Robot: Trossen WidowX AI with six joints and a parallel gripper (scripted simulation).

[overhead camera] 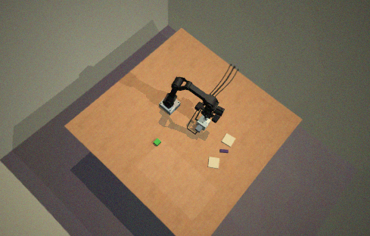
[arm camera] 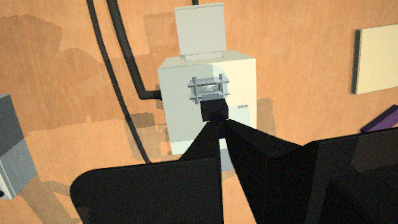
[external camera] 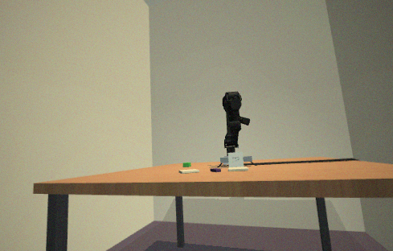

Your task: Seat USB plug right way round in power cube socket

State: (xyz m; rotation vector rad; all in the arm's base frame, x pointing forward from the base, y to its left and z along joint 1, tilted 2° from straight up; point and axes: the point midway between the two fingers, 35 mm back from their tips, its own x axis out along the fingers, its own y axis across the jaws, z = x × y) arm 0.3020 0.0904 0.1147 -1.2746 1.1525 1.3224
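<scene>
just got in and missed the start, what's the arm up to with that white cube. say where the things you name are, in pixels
The robot arm (overhead camera: pixel 198 91) (external camera: pixel 231 121) has its gripper (arm camera: pixel 219 128) shut on a small black plug, right over the white power cube (overhead camera: pixel 203 122) (arm camera: pixel 187 120). It is there to get the plug into the top socket the right way round. The plug looks close to the socket frame (arm camera: pixel 192 90), but I can't tell whether it is in at all or which way round it is. It hasn't been let go.

Green block, purple bar, cream squares, plain black arm, orange-brown tabletop.
</scene>
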